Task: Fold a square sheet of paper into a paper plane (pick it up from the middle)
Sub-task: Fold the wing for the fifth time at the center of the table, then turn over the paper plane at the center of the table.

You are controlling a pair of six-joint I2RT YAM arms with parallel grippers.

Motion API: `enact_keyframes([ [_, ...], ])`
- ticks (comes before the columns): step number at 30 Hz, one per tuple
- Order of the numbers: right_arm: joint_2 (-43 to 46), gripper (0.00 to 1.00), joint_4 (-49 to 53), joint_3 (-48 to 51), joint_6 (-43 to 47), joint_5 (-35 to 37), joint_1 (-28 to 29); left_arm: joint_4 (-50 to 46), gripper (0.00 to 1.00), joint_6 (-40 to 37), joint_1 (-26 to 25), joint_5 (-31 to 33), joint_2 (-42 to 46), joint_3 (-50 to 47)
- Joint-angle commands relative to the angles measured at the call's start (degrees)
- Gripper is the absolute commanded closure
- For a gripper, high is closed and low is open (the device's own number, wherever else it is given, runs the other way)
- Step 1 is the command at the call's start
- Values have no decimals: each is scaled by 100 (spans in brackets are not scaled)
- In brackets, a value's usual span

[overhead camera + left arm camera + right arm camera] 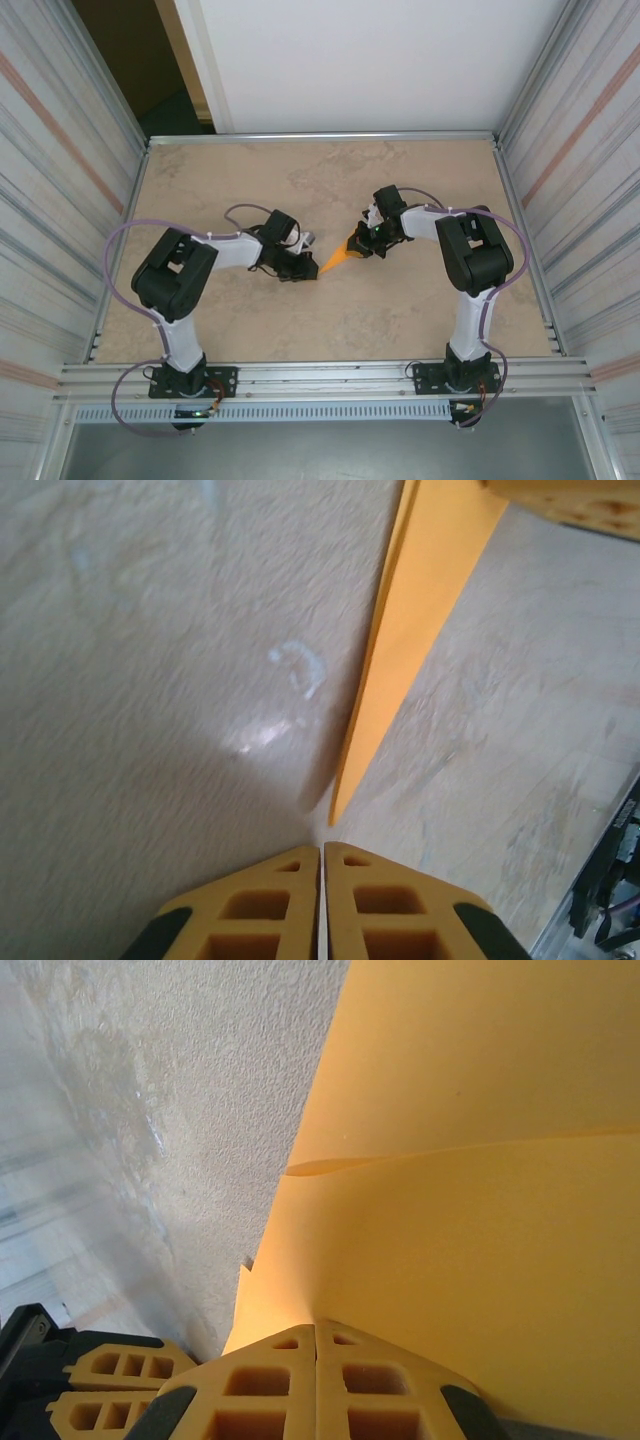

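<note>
Your right jaws pinch the paper plane [338,260] by its wide end — its point sits just ahead of your left jaws, almost closed and empty.

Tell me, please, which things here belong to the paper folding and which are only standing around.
Belong to the job: orange paper, folded to a narrow point; right tool, shut on its wide end; left tool, almost shut, at its pointed end.
Only surroundings: table; striped walls.
</note>
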State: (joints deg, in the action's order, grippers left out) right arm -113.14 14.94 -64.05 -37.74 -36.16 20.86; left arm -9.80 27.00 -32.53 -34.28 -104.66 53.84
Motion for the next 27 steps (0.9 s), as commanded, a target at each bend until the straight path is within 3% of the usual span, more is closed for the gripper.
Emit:
enact_keyframes([
  [1, -157, 97, 617, 70, 260, 846, -120, -455, 88, -158, 117, 190, 489, 273],
  [5, 380, 88, 645, -293, 393, 347, -40, -362, 84, -82, 303, 317, 856, 513],
  [8, 868, 73, 735, -425, 377, 392, -4, -360, 76, -40, 508, 605, 1176, 537],
  [11, 1289, 57, 852, -355, 277, 823, 4, -429, 64, 41, 790, 947, 1519, 496],
  [14, 1568, 45, 1256, -312, 120, 1794, 82, -599, 43, 69, 1059, 1379, 1917, 412],
  [20, 1648, 35, 1732, -402, -691, 2883, 464, -853, 12, -115, 1437, 2075, 2800, 159],
  [23, 1406, 33, 1985, -681, -1191, 3303, 780, -962, 5, -152, 1657, 2199, 3189, 12],
  [27, 980, 33, 2266, -1102, -1859, 3760, 1069, -825, 1, -152, 1931, 2142, 3670, -348],
])
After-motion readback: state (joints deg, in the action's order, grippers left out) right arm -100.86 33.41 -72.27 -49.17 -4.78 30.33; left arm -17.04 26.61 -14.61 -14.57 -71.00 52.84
